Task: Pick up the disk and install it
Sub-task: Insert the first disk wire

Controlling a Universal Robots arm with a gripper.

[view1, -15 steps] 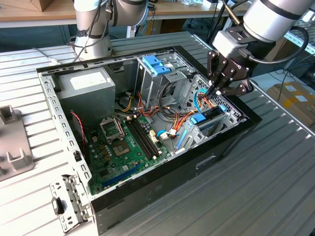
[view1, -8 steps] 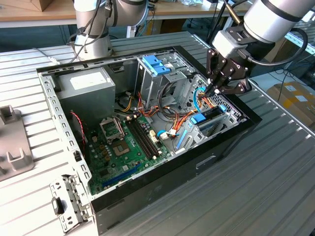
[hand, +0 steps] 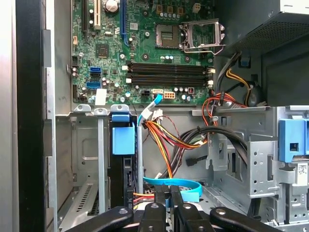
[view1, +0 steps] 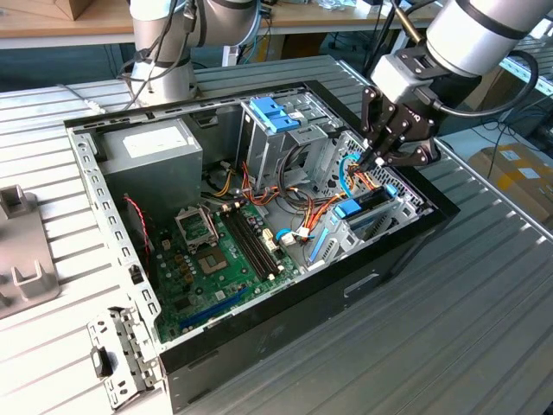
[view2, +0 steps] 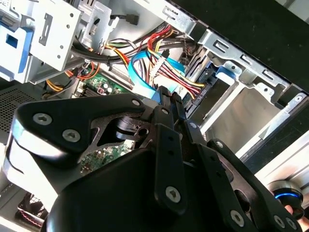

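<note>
**Gripper low among the drive-bay cables**

I see the disk (hand: 123, 159) standing on edge in the drive cage, lower left of centre in the first wrist view, its blue tab (hand: 123, 137) at the top. In the exterior view it sits right of centre, inside the computer case (view1: 406, 259), blue rail (view1: 352, 208) showing. It looks seated in its bay, or close to it; I cannot tell whether it has latched.

The gripper (view1: 378, 161) hangs just above that bay in the exterior view. Its fingers (view2: 166, 104) are nearly closed, most likely with a cable or connector between them, tips pointing into the wiring.

My worry is the cabling. A flat blue data cable (hand: 176, 183) lies just beside the fingertips (hand: 164, 191), and the bundle of red, orange and yellow power wires (hand: 166, 142) crosses near the disk. Any sideways drift could hook a wire and tug a connector loose. Pushing down off-line could strike the cage wall (hand: 99, 159) or jam the disk crooked in its slot.
</note>
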